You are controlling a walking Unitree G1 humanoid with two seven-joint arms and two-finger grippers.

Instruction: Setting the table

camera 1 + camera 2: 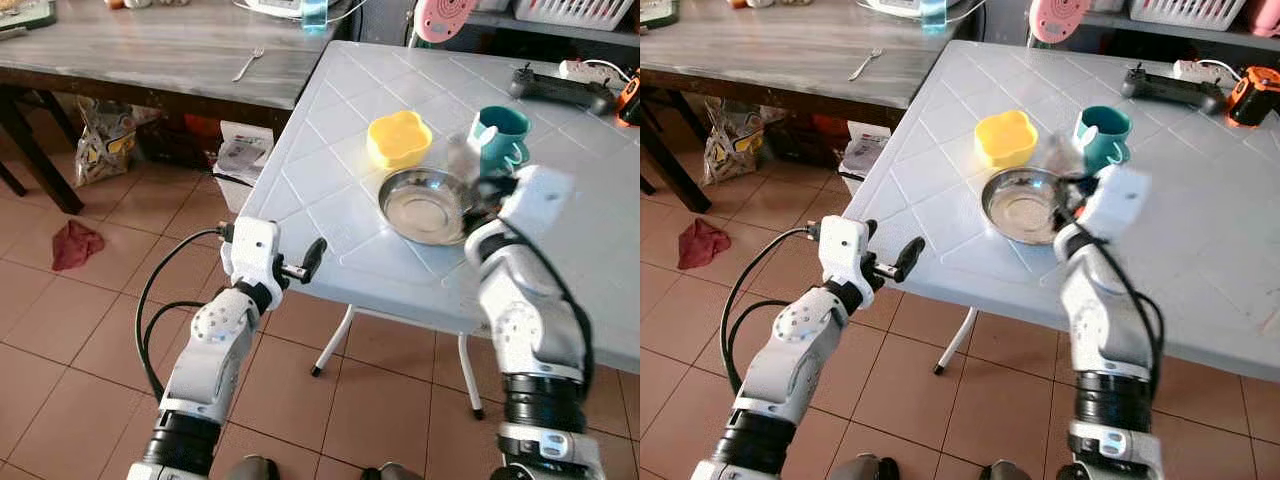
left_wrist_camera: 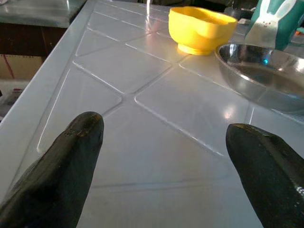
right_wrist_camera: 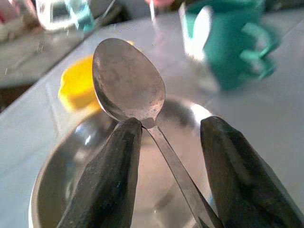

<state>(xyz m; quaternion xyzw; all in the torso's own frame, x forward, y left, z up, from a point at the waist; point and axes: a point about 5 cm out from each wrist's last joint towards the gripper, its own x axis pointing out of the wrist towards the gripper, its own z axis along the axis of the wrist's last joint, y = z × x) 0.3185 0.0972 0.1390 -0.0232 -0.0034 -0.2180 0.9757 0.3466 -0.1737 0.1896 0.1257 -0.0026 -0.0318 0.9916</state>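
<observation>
Steel spoon (image 3: 128,85) sits in my right claw (image 3: 166,142), poised over the metal bowl (image 1: 425,205); my left claw (image 2: 166,156) hangs spread and empty at the worktop (image 1: 330,170) edge.

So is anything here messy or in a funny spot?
Yes. A red cloth lies crumpled on the floor, not on a table. A fork sits alone on the wooden table, far from the bowl, yellow dish and mug. The right end effector holds a spoon over the bowl.
</observation>
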